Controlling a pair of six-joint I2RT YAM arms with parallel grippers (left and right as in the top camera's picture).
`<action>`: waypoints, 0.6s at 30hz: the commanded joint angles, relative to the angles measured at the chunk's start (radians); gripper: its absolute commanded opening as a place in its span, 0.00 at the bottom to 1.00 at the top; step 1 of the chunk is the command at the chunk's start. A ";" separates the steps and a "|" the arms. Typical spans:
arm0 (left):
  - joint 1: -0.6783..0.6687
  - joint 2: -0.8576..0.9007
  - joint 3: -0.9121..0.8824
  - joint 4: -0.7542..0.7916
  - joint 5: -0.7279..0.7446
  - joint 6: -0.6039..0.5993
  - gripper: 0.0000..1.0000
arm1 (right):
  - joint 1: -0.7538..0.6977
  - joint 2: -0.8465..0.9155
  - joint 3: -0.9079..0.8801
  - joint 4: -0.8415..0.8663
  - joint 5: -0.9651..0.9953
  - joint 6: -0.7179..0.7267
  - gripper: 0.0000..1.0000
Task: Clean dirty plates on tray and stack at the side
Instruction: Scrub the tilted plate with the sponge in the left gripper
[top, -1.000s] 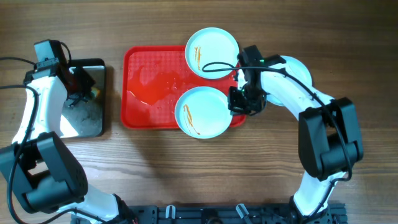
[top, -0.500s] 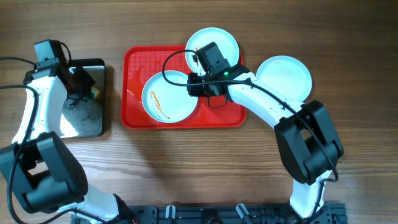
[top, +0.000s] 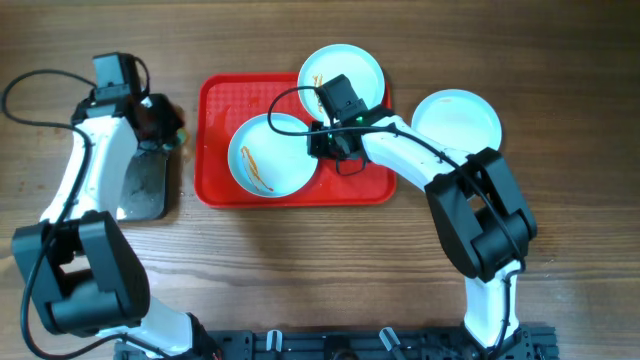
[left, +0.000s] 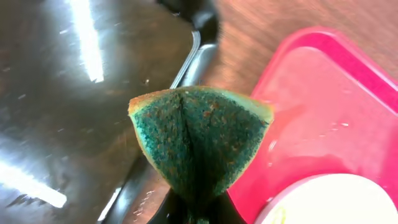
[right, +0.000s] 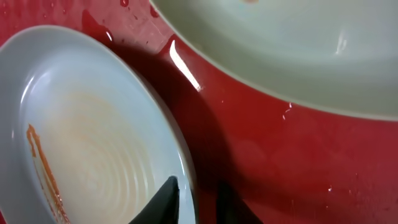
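Note:
The red tray (top: 222, 110) holds two sauce-streaked plates: one in its middle (top: 270, 155) and one over its far right corner (top: 342, 75). A third plate (top: 457, 122), with no streaks, lies on the table to the right. My right gripper (top: 322, 150) is closing on the middle plate's right rim; in the right wrist view its fingers (right: 194, 200) straddle that rim (right: 87, 137). My left gripper (top: 162, 126) is shut on a green sponge (left: 199, 134), held over the gap between the black tray and the red tray (left: 329, 112).
A black metal tray (top: 145, 185) with a shiny wet bottom lies left of the red tray, and also shows in the left wrist view (left: 74, 93). Bare wooden table lies in front of both trays. The far plate (right: 298, 43) sits close to the right gripper.
My right gripper dragged the near plate left from the tray's front right corner to its middle. My left gripper moved right from over the black tray toward the red tray with the sponge.

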 joint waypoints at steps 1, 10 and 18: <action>-0.061 0.004 -0.005 0.021 0.009 -0.019 0.04 | 0.000 0.047 0.017 0.033 0.021 0.051 0.10; -0.196 0.010 -0.005 0.112 0.008 -0.073 0.04 | 0.008 0.052 0.016 0.084 0.022 0.197 0.04; -0.272 0.204 -0.005 0.227 0.014 0.094 0.04 | 0.008 0.052 0.017 0.085 -0.015 0.153 0.04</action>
